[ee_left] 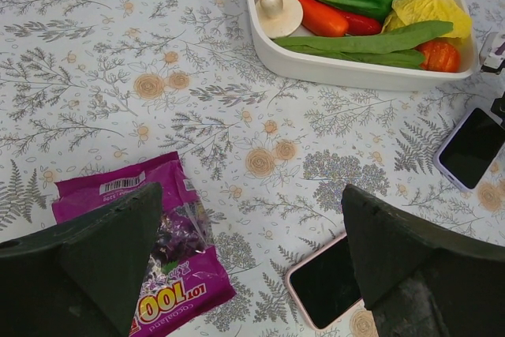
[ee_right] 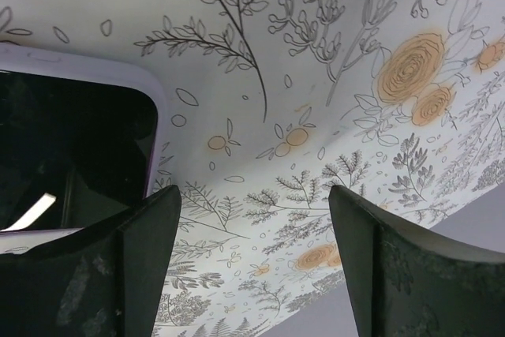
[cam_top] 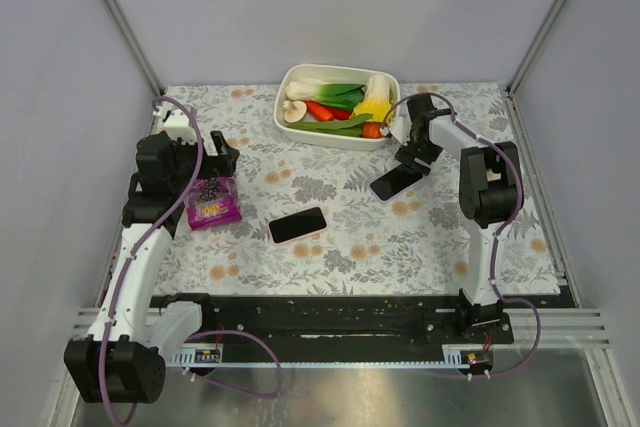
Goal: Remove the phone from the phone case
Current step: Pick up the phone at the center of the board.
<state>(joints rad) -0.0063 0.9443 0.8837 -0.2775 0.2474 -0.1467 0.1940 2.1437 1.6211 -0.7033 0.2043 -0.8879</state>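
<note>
A dark-screened phone in a pink case (cam_top: 297, 224) lies flat mid-table; the left wrist view shows it (ee_left: 327, 282) just inside my right finger. A second phone in a pale lavender case (cam_top: 396, 182) lies to the right, also seen in the left wrist view (ee_left: 472, 147) and the right wrist view (ee_right: 71, 147). My right gripper (cam_top: 412, 159) is open just above this phone's far end, its jaws (ee_right: 252, 266) empty, with the phone beside the left finger. My left gripper (cam_top: 215, 162) is open and empty (ee_left: 252, 266) above a purple snack bag.
The purple snack bag (cam_top: 212, 203) lies at the left, under my left finger (ee_left: 118, 242). A white dish (cam_top: 290, 122) of toy vegetables stands at the back centre, close behind the right gripper. A floral cloth (cam_top: 350, 247) covers the table.
</note>
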